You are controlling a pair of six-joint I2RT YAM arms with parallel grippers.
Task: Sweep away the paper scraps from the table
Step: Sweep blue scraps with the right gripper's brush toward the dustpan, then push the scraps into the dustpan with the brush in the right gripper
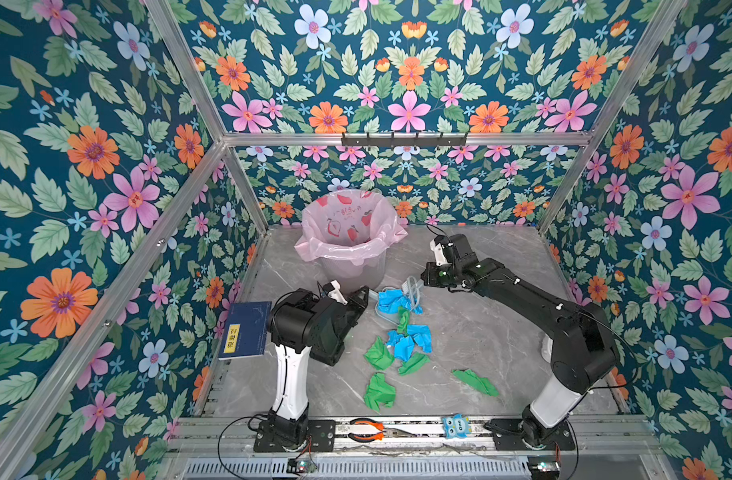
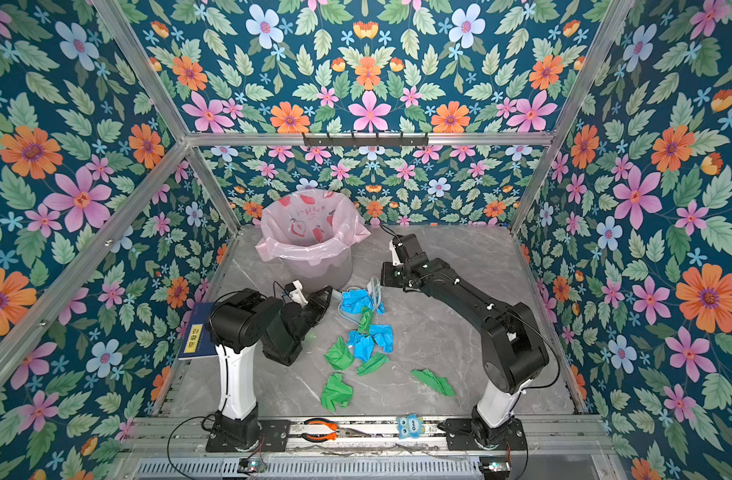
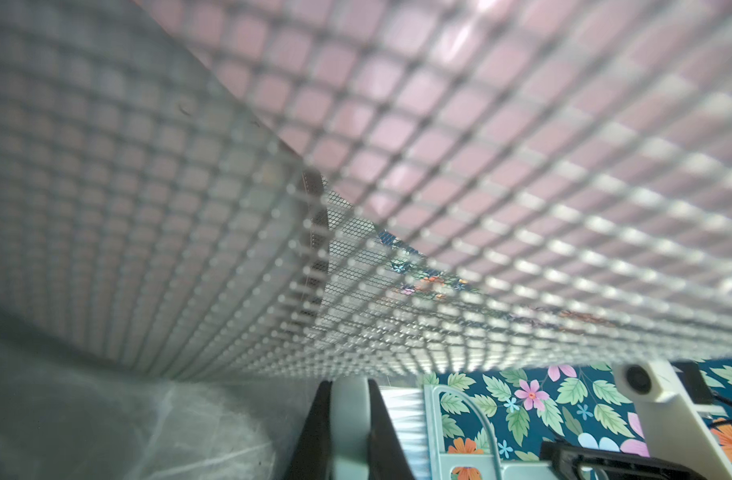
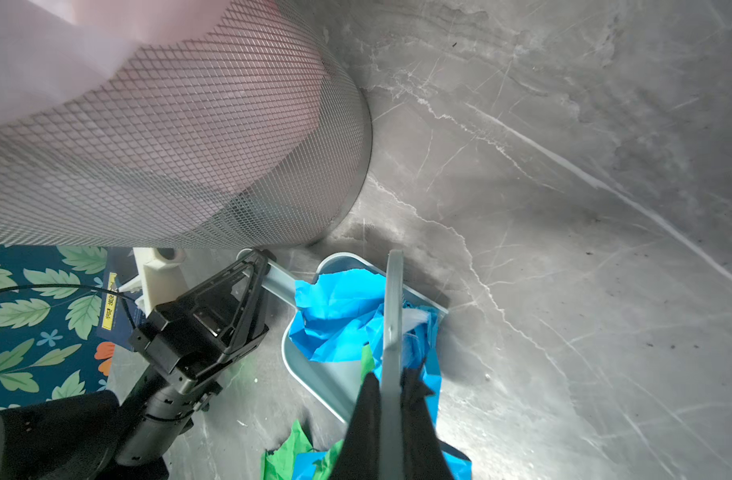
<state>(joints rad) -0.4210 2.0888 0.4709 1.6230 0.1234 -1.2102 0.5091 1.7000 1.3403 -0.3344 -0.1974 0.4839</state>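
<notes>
1. Currently the sweeping-in step looks to be in hand. The right gripper (image 4: 391, 415) is clamped on the handle of the brush (image 4: 393, 307), which stands over the blue scraps (image 1: 391, 300) already lying in the dustpan (image 4: 318, 374).
2. The left gripper (image 3: 349, 432) is closed tight on the dustpan's handle. The pan seems to rest on the table (image 1: 480, 324), just beside the mesh bin (image 1: 356, 272).
3. Next, I judge, the brush must go toward the lower middle of the top views, behind the loose pile (image 1: 410, 340). It can then draw the pile up into the pan, which needs to stay put.
4. A green scrap (image 1: 380, 390) and a flatter green piece (image 1: 476, 381) lie well apart from the pan, lower in the frame. They will likely need longer strokes.
5. The table fills the lower middle of both top views. It is flat grey marble pattern with white veins, edged by aluminium rails.
</notes>
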